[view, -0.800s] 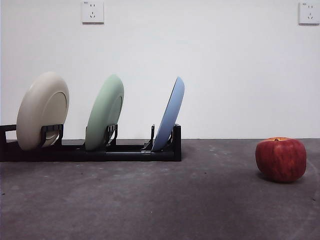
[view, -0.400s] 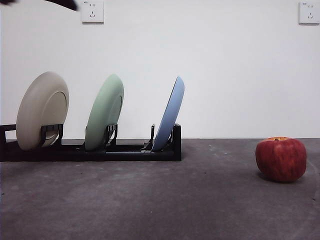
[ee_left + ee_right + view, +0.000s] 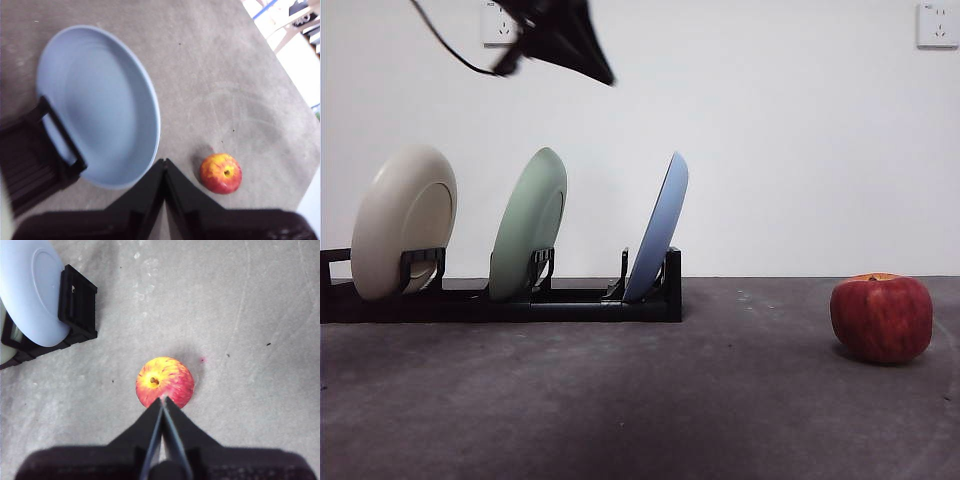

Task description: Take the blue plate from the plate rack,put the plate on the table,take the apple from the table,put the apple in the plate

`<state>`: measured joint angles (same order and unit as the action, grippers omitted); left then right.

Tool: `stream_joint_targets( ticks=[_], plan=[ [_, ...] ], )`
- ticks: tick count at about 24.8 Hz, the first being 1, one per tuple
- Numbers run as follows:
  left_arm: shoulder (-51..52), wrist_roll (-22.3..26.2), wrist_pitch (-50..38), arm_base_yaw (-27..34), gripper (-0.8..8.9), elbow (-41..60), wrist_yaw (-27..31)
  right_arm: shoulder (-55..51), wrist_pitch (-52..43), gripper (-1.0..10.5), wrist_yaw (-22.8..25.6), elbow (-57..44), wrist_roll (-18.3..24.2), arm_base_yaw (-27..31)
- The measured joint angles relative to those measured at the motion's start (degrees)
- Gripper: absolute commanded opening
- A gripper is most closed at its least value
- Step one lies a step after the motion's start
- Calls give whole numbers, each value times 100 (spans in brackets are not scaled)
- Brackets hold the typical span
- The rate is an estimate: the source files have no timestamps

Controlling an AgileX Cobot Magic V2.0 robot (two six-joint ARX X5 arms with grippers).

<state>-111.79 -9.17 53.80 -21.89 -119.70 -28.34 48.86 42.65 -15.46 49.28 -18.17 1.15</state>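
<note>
Light-blue, the blue plate [image 3: 659, 228] stands on edge in the plate rack [image 3: 570, 300] at mid-frame, below and right of the left gripper [image 3: 560, 35] at the top, jaws closed and empty.

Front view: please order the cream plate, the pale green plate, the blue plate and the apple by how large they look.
1. cream plate
2. pale green plate
3. blue plate, seen nearly edge-on, so its narrower look says little about true size
4. apple

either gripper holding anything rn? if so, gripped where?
Nothing held. Left gripper and right gripper are both shut on air; the blue plate stands in the plate rack, the apple on the table.
</note>
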Motion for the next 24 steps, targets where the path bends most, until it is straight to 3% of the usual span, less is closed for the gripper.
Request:
stream_joint_targets(
  ticks=[6, 9, 15, 24],
  plan=[
    [-903, 114, 192, -369, 15, -883, 411, 4, -2, -1, 0, 0, 0, 0],
    [-1091, 133, 212, -535, 252, -885, 831, 7, -2, -1, 0, 0, 0, 0],
    [-1150, 164, 13, -756, 253, -890, 1307, 9, 0, -1, 0, 0, 0, 0],
    [-1576, -37, -387, -866, 252, -903, 1471, 15, 140, -1, -151, 0, 0, 0]
  ],
)
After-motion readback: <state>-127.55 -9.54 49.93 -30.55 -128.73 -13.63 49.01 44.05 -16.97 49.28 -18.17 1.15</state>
